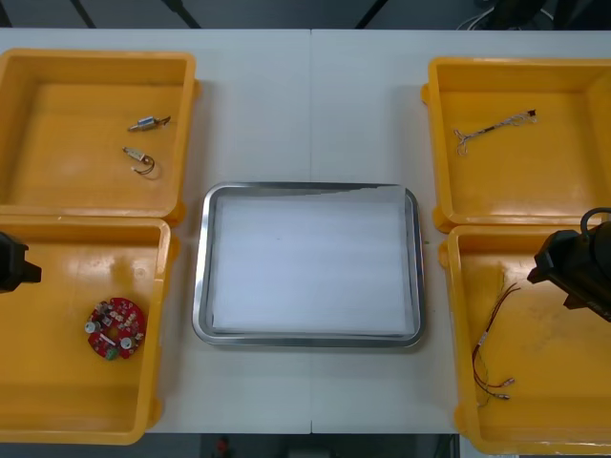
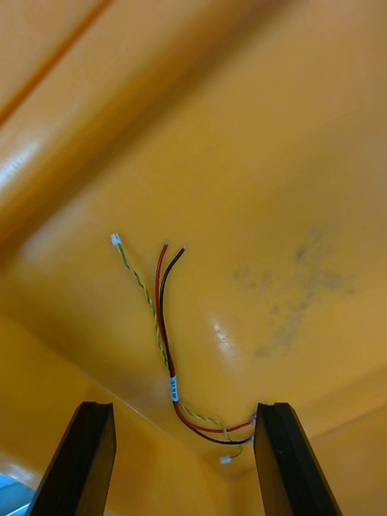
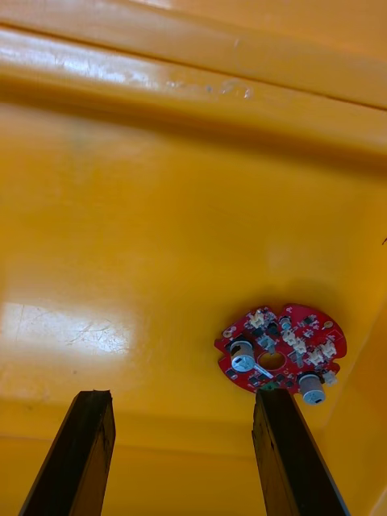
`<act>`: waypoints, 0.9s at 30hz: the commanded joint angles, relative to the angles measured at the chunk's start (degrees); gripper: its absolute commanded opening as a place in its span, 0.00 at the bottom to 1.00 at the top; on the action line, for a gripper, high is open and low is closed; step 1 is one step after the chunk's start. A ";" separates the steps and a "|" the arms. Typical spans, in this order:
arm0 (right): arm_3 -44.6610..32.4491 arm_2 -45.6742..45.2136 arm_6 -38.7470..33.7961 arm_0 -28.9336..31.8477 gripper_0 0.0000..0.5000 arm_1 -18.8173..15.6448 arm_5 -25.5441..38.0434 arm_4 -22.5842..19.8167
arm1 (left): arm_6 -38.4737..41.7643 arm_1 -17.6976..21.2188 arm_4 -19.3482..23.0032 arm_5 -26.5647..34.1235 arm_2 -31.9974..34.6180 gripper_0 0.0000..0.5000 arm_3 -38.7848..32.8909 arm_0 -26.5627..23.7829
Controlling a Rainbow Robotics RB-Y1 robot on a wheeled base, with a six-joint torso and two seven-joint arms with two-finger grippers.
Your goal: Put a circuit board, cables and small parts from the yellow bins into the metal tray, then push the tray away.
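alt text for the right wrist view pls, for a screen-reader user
The right gripper, open, hovers over a red, black and yellow cable lying loose on the floor of a yellow bin. The cable's nearer end lies between the fingers, untouched.

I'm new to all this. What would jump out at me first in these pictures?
The shiny metal tray, white inside, sits mid-table between four yellow bins. A round red circuit board lies in the near left bin, with the left hand open over that bin. The right hand hangs open over a red and yellow cable in the near right bin.
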 commanded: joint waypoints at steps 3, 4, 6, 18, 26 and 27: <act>-1.61 -0.27 -1.85 4.98 1.00 3.54 -3.62 1.54 | -10.72 1.88 -0.38 -1.69 -0.25 1.00 0.06 2.60; -1.61 -0.27 -1.58 5.33 1.00 4.07 -3.98 1.72 | -12.12 1.88 -0.55 -1.87 -0.25 1.00 0.06 2.86; -1.61 -0.27 -1.32 5.95 1.00 4.95 -4.50 2.07 | -14.76 1.88 -0.73 -2.40 -0.43 1.00 0.06 3.22; -1.61 -0.27 0.88 8.59 1.00 9.17 -6.88 3.39 | -21.00 1.88 -7.32 -12.59 -9.30 1.00 0.06 3.22; 0.06 -0.10 3.25 9.99 1.00 10.66 -8.20 3.56 | -21.00 1.09 -11.19 -16.55 -14.31 1.00 0.06 3.30; 0.59 -0.10 3.60 9.99 1.00 10.93 -8.46 3.56 | -21.17 1.00 -11.63 -16.99 -14.75 1.00 0.06 3.30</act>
